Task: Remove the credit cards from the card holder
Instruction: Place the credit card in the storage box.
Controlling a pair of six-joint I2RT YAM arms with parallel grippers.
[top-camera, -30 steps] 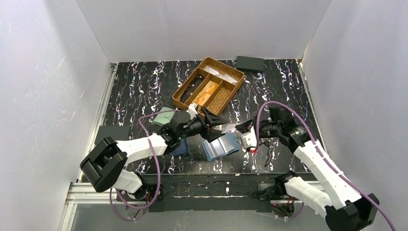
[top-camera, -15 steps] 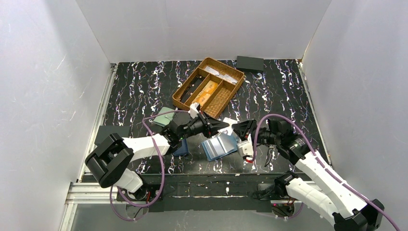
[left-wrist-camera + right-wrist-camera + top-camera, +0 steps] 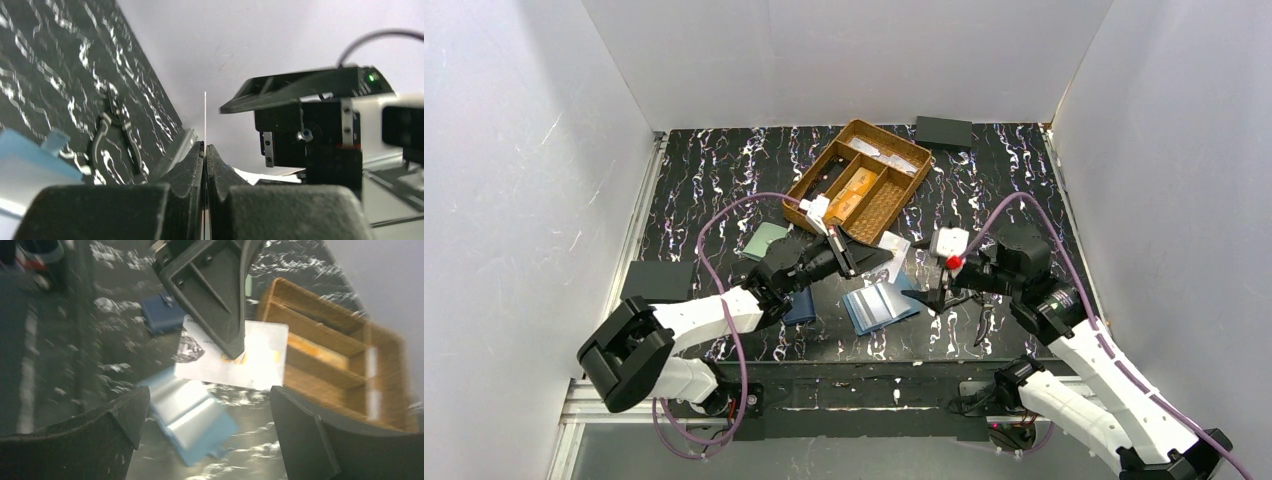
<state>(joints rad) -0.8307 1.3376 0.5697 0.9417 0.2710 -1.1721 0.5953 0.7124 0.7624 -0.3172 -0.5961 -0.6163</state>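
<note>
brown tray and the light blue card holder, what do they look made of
Brown tray: woven wicker or rattan, matte; a basket-weave texture shows on its walls.
Card holder: likely smooth faux leather or vinyl, slight sheen; pale highlights run across its open panels.

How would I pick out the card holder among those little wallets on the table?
Find the brown woven compartment tray on the black marbled table, then come toward the near edge. The light steel-blue folding card holder lies spread open there. Its neighbours to the left are a darker navy wallet and a pale green wallet.
</note>
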